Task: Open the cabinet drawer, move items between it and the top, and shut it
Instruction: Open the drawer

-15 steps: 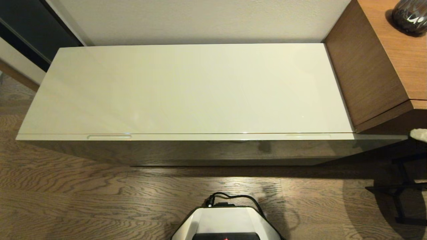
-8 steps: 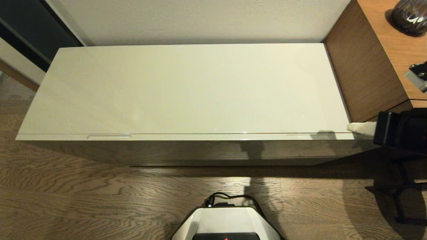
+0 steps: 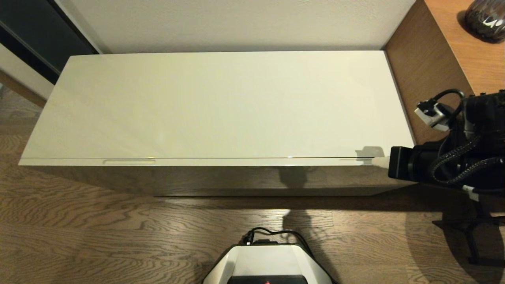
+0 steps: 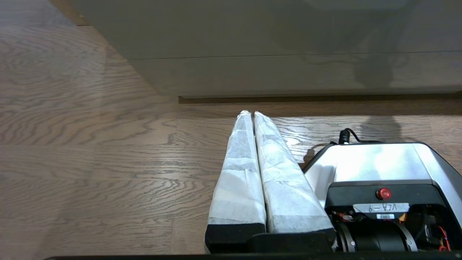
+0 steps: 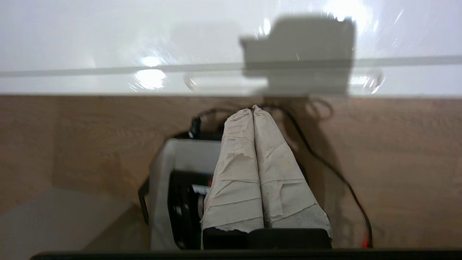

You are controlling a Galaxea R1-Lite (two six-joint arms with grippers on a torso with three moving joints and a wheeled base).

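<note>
Drawer front of the low cabinet (image 3: 221, 162), a very wide glossy cream panel, sits flush and shut beneath the top slab, with one oblong finger recess (image 3: 129, 161) near its left end and a second (image 3: 351, 159) near its right end, partly under a shadow.

Right gripper (image 5: 252, 108): its two pale tape-wrapped fingers (image 5: 238, 159) are pressed together tip to tip, holding nothing. In the right wrist view they point toward the front edge of the cabinet, close to the right-hand recess, though whether they touch it cannot be told. In the head view the pale fingers show, sticking out to the left of the black block of the gripper body (image 3: 400, 161), which is level with the drawer's right end and just beside the cabinet's right corner. Behind it the black right arm (image 3: 473, 154) reaches in from the right edge, wrapped in braided cable, with a small grey camera mount (image 3: 432, 114) on top.

Left gripper (image 4: 251, 115): its white wrapped fingers (image 4: 240, 169) are likewise pressed together and empty, hanging low over the floor beside the robot's white-and-black base (image 4: 379, 173), well short of the cabinet.

The top (image 3: 221, 106), a long glossy cream-white slab as wide as the whole cabinet, reflects soft light. A brown wood-grain table (image 3: 453, 51) stands against the cabinet's right end, carrying a dark rounded object (image 3: 485, 15) at its far corner. The cabinet backs onto a pale textured wall (image 3: 236, 23); the brown wood-grain plank floor (image 3: 98, 228) runs in front of it.
</note>
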